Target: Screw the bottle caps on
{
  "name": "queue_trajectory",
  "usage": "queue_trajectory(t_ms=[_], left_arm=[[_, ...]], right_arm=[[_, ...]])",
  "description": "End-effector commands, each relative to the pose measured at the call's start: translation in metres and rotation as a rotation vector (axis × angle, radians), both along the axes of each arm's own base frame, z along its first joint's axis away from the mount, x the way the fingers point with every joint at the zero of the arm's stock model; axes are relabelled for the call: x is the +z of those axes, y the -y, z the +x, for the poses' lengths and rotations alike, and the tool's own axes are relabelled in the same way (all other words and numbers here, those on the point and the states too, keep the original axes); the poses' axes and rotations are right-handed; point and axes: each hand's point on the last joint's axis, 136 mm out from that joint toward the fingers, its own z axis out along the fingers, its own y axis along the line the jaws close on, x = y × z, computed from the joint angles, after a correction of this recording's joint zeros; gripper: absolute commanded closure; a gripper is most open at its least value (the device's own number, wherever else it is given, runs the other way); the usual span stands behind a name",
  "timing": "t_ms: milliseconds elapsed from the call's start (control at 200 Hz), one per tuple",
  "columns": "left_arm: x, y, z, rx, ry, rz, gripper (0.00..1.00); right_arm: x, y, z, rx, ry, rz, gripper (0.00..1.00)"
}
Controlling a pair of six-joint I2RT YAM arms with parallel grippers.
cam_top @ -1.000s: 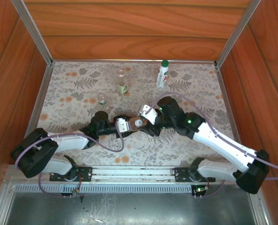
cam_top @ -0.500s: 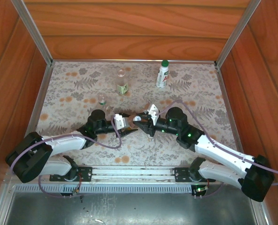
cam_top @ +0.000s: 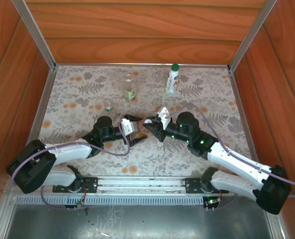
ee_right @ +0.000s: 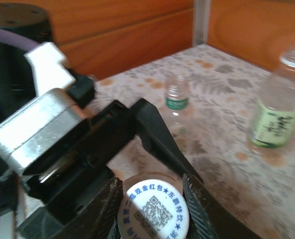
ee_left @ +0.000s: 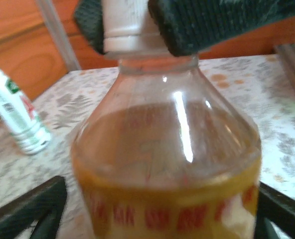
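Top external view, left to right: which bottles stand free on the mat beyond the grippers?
tiny clear bottle → clear bottle with green label → white bottle with green cap

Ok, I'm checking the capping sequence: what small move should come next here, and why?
Probably back the left tool away from the amber bottle. Its fingers stand clear of the glass on both sides, while the right tool pinches the white cap sitting on the neck, so the right tool can carry the bottle off by its cap.
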Motion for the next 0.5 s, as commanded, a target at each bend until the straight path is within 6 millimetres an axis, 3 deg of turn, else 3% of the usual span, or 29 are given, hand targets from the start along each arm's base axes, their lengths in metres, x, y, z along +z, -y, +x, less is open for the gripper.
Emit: queue_trajectory(t_ms=[0, 110, 285, 390, 495], left_arm=[[0.008, -0.007, 0.024, 0.164, -0.046, -0.039, 0.0], [0.005, -0.023, 0.034, 0.29, -0.116, -0.073, 0.0], [0.0, -0.047, 0.021, 0.346, -0.168, -0.119, 0.0], [0.004, -0.058, 0.008, 0.331, -0.103, -0.125, 0.0], [0.004, -0.074, 0.013, 0.421, -0.129, -0.153, 0.0]], right_arm=[[0.005, 0.024, 0.038, -0.236, 0.012, -0.07, 0.98], [0.008, 0.028, 0.066, -0.314, 0.019, -0.096, 1.0], [0.013, 0.03, 0.12, -0.364, -0.043, -0.097, 1.0], [0.017, 0.03, 0.156, -0.382, -0.117, -0.059, 1.0], [0.011, 0.03, 0.193, -0.41, -0.165, -0.07, 1.0]])
